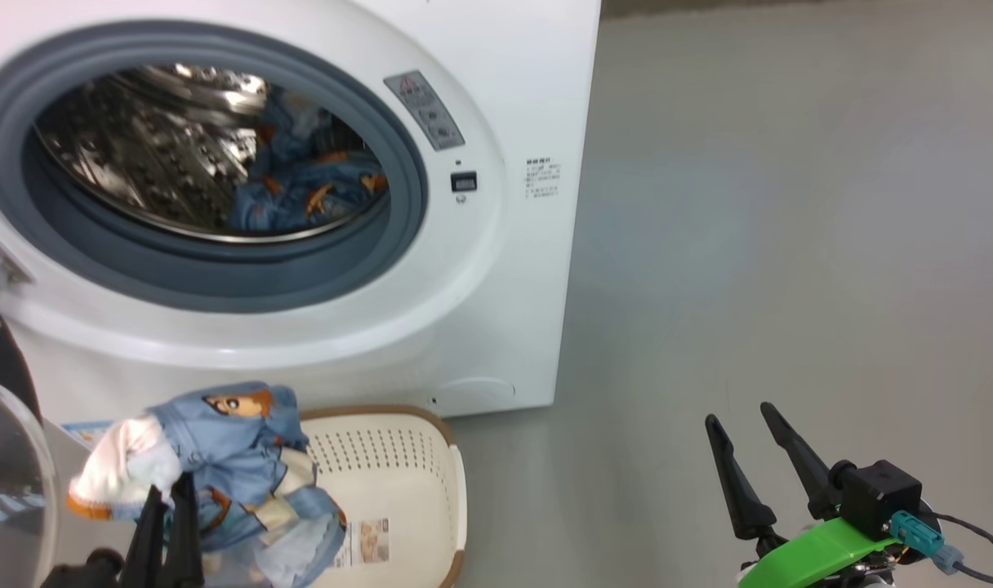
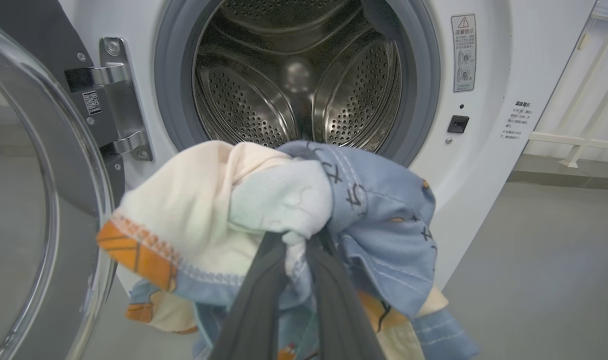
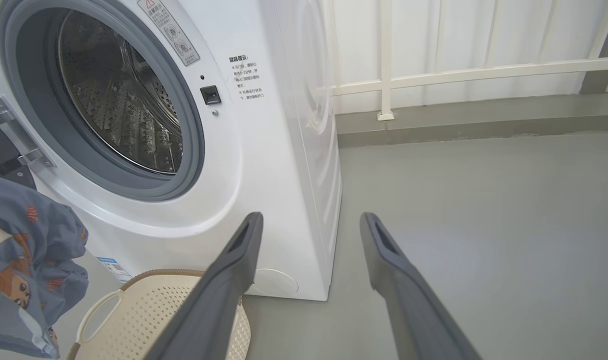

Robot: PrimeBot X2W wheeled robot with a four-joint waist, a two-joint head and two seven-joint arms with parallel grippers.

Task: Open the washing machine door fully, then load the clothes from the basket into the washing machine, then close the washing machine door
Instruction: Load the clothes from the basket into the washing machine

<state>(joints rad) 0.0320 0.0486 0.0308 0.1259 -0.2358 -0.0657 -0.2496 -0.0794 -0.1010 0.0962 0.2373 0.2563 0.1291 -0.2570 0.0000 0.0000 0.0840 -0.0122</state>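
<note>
Two grippers along the bottom of the head view. At lower left, left gripper (image 1: 171, 490), fingers pinched close together on a bundle of clothes (image 1: 227, 445): light-blue fabric with orange cartoon prints, plus a cream-white part with an orange edge hanging to the left. Bundle held up over the left part of the basket (image 1: 382, 457), just below the front of the washing machine (image 1: 505, 310).

Same grip in the left wrist view: left gripper (image 2: 299, 240) rising from bottom centre, both dark fingers (image 2: 256, 300) sunk into the clothes (image 2: 379, 215), only a narrow strip of cloth between them. Behind the bundle, at upper centre, steel drum (image 2: 294, 80) ringed by blue-grey gasket (image 2: 176, 100). Along the left edge, washing machine door (image 2: 49, 210), wide open on its hinge (image 2: 116, 90), clear glass bulging toward the camera.

At lower right of the head view, right gripper (image 1: 740, 415), spread wide, holding nothing, touching nothing, over grey floor (image 1: 790, 204) and well apart from the basket. In the right wrist view, right gripper (image 3: 311, 217) gaping likewise, fingers framing the lower right corner of the washing machine (image 3: 264, 165).

Inside the drum (image 1: 137, 155), at upper left of the head view, more garments (image 1: 309, 188) of the same blue and orange, heaped on its right side.

At lower left of the right wrist view, basket (image 3: 134, 310), cream, perforated, brown-rimmed, standing on the floor just beside the machine's front; above it at the left edge, clothes (image 3: 29, 240) hanging apart from it.
</note>
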